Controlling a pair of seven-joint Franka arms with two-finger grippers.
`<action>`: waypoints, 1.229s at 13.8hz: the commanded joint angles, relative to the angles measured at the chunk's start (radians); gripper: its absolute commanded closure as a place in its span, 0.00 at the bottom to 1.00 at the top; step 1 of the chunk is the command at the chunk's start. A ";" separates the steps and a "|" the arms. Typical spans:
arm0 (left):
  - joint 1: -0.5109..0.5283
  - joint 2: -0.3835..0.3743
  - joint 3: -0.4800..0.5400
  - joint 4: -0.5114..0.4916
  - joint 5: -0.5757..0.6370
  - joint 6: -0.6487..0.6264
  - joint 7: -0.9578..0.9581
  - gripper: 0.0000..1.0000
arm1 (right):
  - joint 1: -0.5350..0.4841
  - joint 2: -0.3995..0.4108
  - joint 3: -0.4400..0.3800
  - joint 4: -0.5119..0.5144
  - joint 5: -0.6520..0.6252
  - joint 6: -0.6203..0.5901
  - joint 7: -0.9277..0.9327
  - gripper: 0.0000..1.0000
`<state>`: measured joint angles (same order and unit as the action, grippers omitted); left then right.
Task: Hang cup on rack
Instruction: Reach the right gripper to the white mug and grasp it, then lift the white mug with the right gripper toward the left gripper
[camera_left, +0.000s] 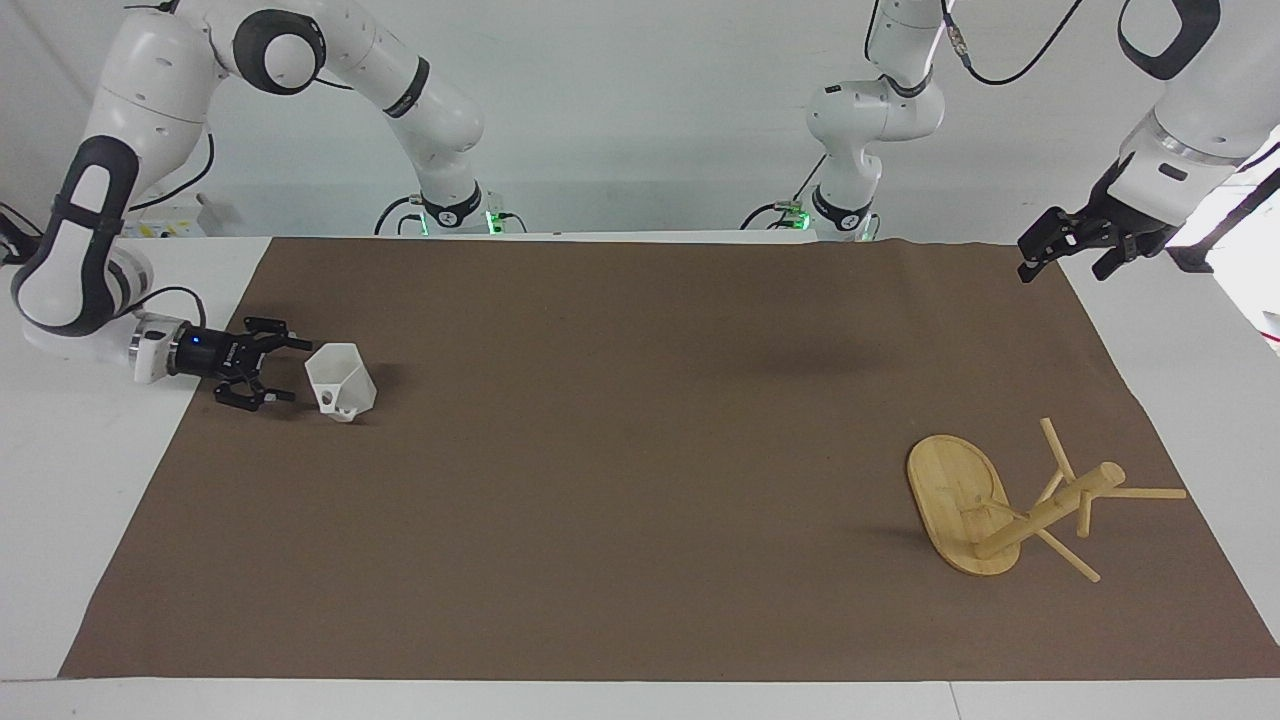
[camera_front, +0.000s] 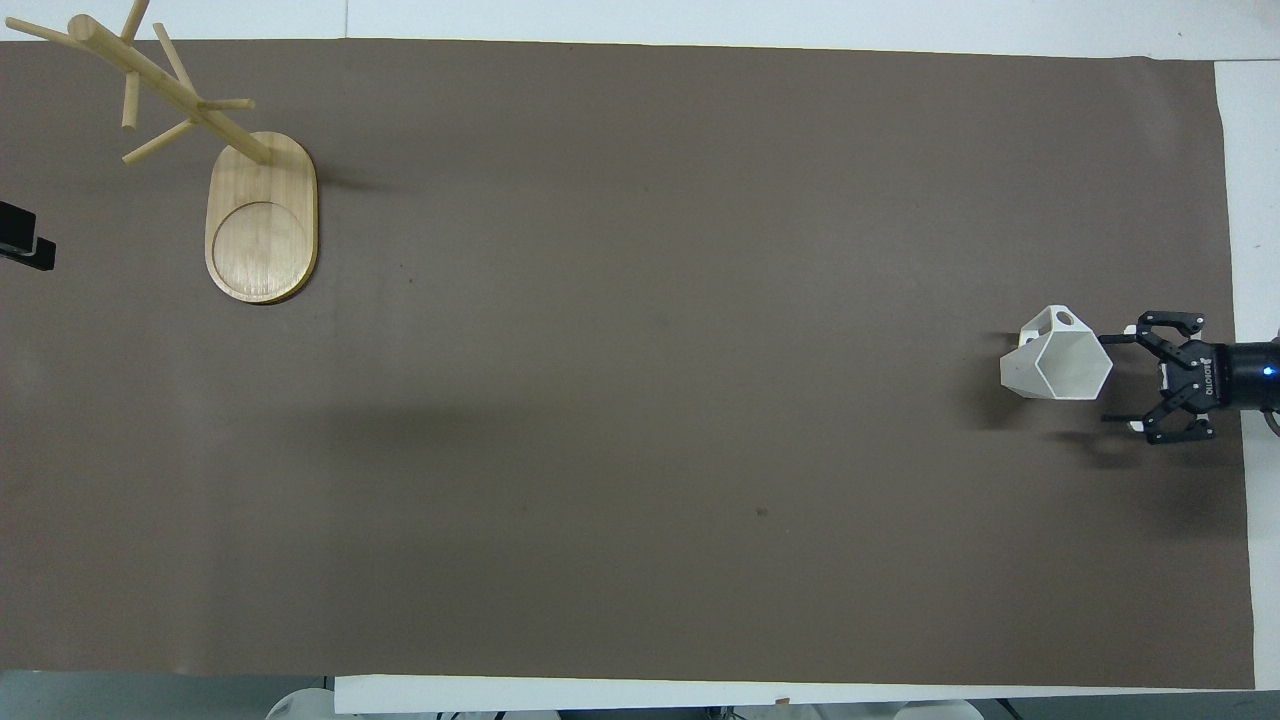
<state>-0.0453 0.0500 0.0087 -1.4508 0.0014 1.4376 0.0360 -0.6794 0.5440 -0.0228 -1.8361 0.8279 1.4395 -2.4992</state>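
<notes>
The white faceted cup (camera_left: 340, 382) stands on the brown mat toward the right arm's end of the table, its handle turned away from the robots; it also shows in the overhead view (camera_front: 1058, 360). My right gripper (camera_left: 283, 372) is open, low and level beside the cup, fingers pointing at it; it also shows in the overhead view (camera_front: 1105, 378). One fingertip (camera_front: 1104, 338) is at the cup's rim; I cannot tell whether it touches. The bamboo rack (camera_left: 955, 500) stands upright toward the left arm's end, also in the overhead view (camera_front: 262, 220). My left gripper (camera_left: 1062, 268) waits, open, raised over the mat's edge.
The brown mat (camera_left: 640, 480) covers most of the white table. The rack's thin pegs (camera_left: 1145, 493) stick out toward the mat's edge at the left arm's end.
</notes>
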 joint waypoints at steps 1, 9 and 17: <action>0.001 -0.018 0.002 -0.019 -0.008 -0.002 -0.011 0.00 | 0.020 -0.047 0.020 -0.051 0.033 0.042 -0.020 0.00; 0.001 -0.018 0.002 -0.019 -0.008 -0.002 -0.011 0.00 | 0.054 -0.062 0.020 -0.123 0.069 0.088 -0.063 0.00; 0.002 -0.018 0.002 -0.020 -0.008 -0.003 -0.011 0.00 | 0.090 -0.070 0.024 -0.154 0.069 0.088 -0.087 0.08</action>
<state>-0.0453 0.0500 0.0087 -1.4508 0.0014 1.4376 0.0358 -0.5993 0.5053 -0.0027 -1.9504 0.8780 1.5064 -2.5631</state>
